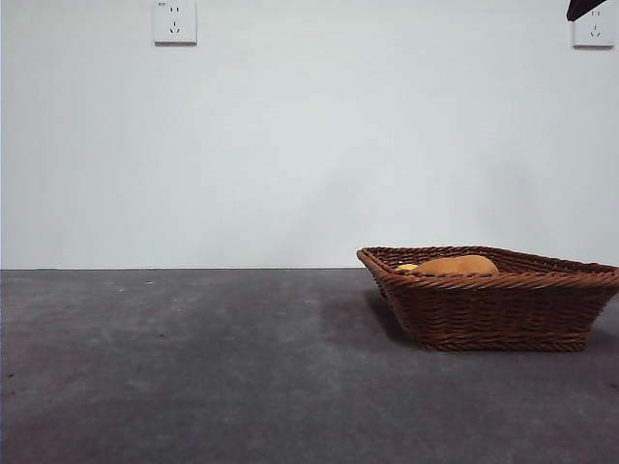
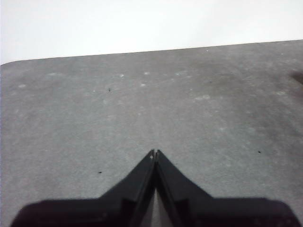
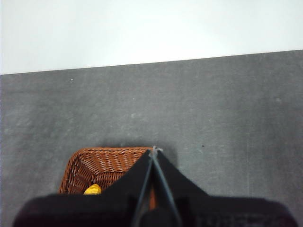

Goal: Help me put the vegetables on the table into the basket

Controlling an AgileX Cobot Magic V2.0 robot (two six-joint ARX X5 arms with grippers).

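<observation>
In your front view, the wicker basket (image 1: 493,298) sits on the dark grey table (image 1: 193,367) at the lower right of the frame, its far right corner cut off by the picture's edge. Over its braided rim you can see the top of the tan-brown potato (image 1: 457,265), and just to its left a small sliver of yellow, the corn-like piece (image 1: 407,267), touching or nearly touching the potato. The eggplant does not show from this low angle; it may lie below the rim, but you cannot tell. Two wall sockets (image 1: 175,21) hang on the pale wall, one at the upper left and one at the upper right, and a black arm tip (image 1: 586,8) pokes in at the top right corner.

In your left wrist view, the left gripper (image 2: 155,152) has its jaws pressed together, tips meeting, with nothing between them. Only bare table lies beyond it.

In your right wrist view, the right gripper (image 3: 154,150) is likewise closed on nothing, its tips meeting. It hangs above the basket (image 3: 102,165), whose corner shows at the lower left of the frame, partly hidden by the jaws. The yellow corn piece (image 3: 92,190) lies inside it near the bottom edge.
</observation>
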